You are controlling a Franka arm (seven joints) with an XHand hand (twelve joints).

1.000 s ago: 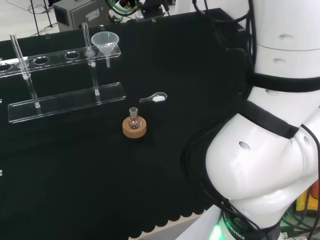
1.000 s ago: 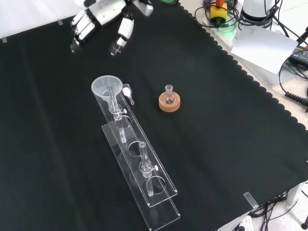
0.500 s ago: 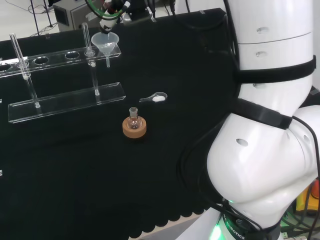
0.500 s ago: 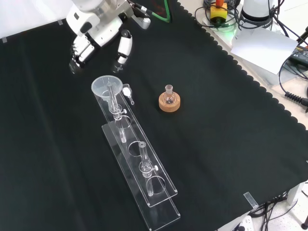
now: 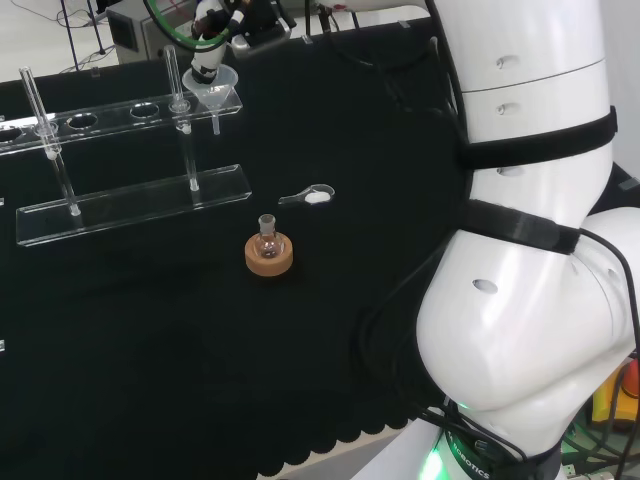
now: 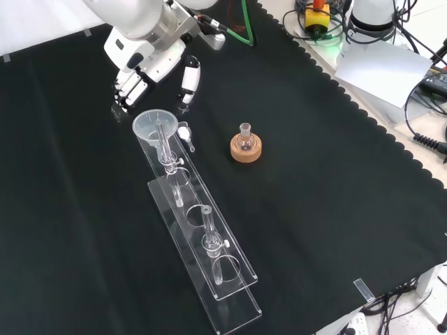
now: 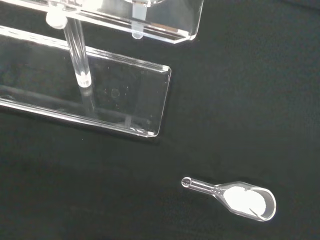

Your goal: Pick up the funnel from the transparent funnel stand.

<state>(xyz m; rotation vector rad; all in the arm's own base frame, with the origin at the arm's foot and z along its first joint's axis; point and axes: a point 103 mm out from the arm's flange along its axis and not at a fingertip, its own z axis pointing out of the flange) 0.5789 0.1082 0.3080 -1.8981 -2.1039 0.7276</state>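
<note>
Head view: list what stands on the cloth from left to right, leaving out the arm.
Funnel stand → funnel at the stand's right end → small flask on its cork ring → scoop with white powder.

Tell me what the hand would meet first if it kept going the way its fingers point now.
Most likely the funnel at the end of the transparent funnel stand. In the front view the hand points its fingers down just beyond the rim, though depth is hard to judge.
</note>
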